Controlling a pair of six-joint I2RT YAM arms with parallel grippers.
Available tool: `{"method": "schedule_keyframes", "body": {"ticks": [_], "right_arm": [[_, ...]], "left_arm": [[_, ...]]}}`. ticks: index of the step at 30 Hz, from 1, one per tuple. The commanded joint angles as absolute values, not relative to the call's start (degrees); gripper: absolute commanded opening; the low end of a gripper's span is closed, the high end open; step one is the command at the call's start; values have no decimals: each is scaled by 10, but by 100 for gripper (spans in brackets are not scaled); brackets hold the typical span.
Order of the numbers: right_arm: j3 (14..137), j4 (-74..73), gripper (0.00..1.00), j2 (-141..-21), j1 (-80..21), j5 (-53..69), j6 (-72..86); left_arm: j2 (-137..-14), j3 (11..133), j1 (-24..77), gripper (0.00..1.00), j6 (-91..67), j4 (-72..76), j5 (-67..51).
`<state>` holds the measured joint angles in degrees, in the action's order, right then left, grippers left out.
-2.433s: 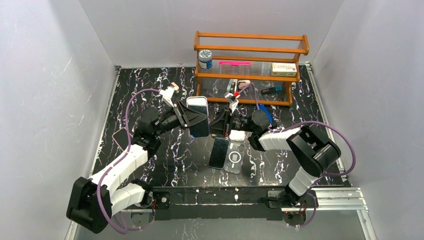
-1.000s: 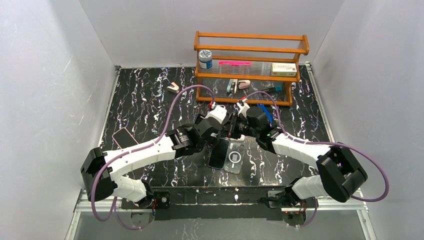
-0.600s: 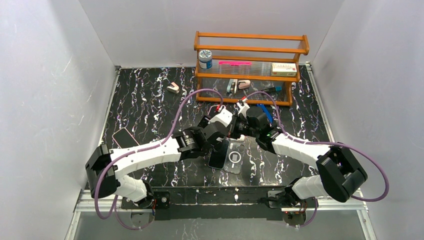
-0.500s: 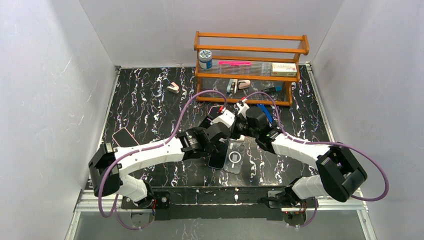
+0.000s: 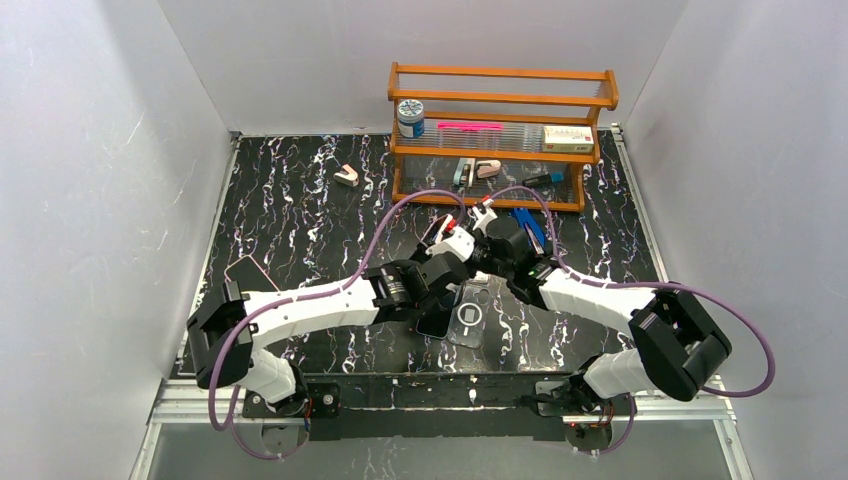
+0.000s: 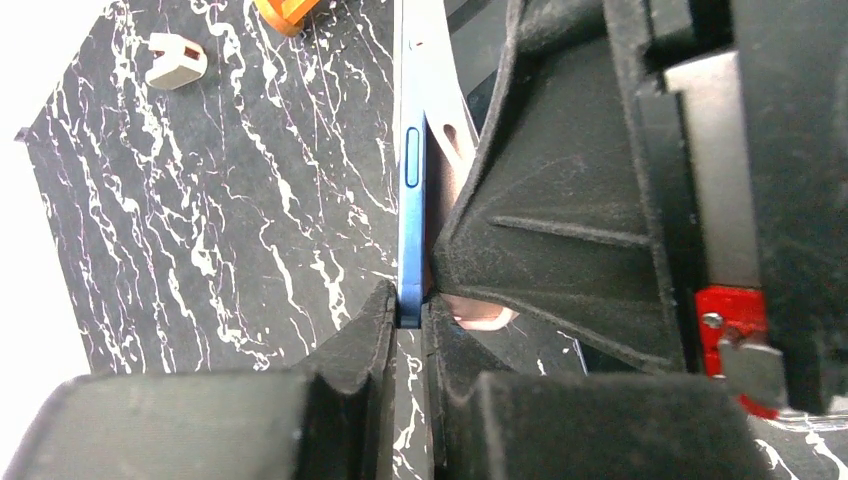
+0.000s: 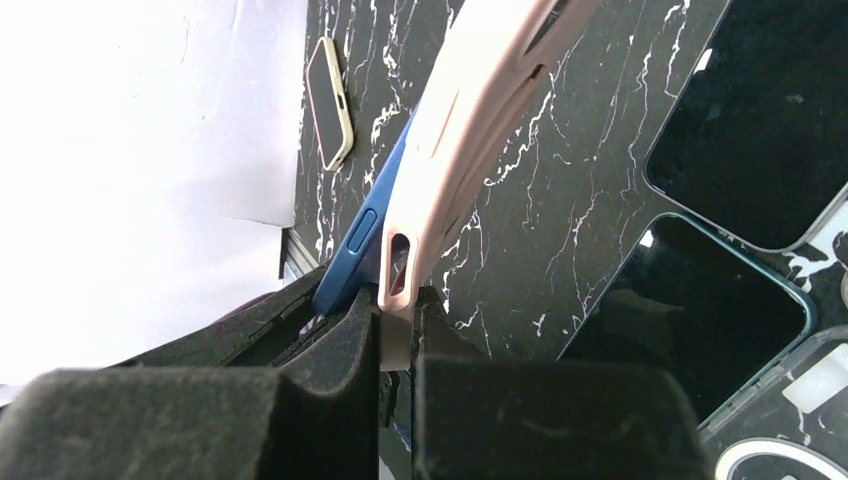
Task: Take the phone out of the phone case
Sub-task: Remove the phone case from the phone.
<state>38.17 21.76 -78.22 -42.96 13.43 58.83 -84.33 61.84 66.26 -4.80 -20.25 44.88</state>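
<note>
A blue phone (image 6: 411, 200) sits partly peeled out of a pink phone case (image 7: 470, 110), both held on edge above the middle of the table. My left gripper (image 6: 408, 320) is shut on the phone's blue edge. My right gripper (image 7: 398, 300) is shut on the end of the pink case, and the blue phone (image 7: 355, 250) splays away from it on the left. In the top view the two grippers meet, left gripper (image 5: 460, 250) against right gripper (image 5: 480, 250), and the phone and case (image 5: 434, 228) poke out behind them, mostly hidden.
A dark phone (image 5: 436, 318) and a clear case (image 5: 468, 315) lie on the table just below the grippers. Another cased phone (image 5: 243, 272) lies at the left edge. A wooden rack (image 5: 500, 100) with small items stands at the back, with a small beige piece (image 5: 346, 177) to its left.
My left arm has reached right to meet the right gripper, and its jaws have kept their hold on the phone. The right gripper has taken hold of the case.
</note>
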Motion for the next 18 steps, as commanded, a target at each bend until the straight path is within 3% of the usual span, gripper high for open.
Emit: {"method": "schedule_keyframes", "body": {"ticks": [1,7,18], "right_arm": [[404,271,1,-760,-451,138,611],[415,246,1,-777,-432,75,596],[462,193,1,-825,-334,100,525]], "left_arm": [[-824,605,679,0,-72,-178,499],[-781,596,735,0,-122,-221,514],[-691,616,747,0,-238,-353,508]]}}
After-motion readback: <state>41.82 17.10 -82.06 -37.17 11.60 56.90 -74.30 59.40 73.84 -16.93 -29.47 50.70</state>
